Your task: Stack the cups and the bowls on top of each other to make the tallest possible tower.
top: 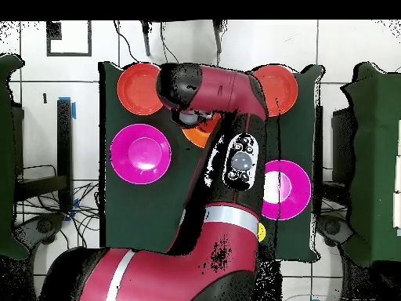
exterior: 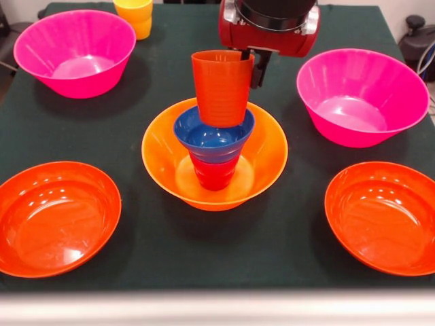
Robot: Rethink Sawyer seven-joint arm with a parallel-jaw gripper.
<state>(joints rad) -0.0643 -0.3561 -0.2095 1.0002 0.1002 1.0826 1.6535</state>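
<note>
Tower: orange cup point(exterior: 221, 87) held above blue bowl point(exterior: 212, 139), red cup point(exterior: 214, 173), orange bowl point(exterior: 214, 159).
My claw point(exterior: 257, 68): at the orange cup's right rim; grip closed on it.

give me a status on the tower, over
Gripper at the orange cup's rim, shut on it. Tower: large orange bowl, red cup, small blue bowl, orange cup held above. Nothing in the way.

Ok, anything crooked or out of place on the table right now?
Nothing spilled or damaged. The orange cup held above the blue bowl looks slightly tilted, with the gripper holding its rim; the red cup and orange bowl beneath look centred.
</note>
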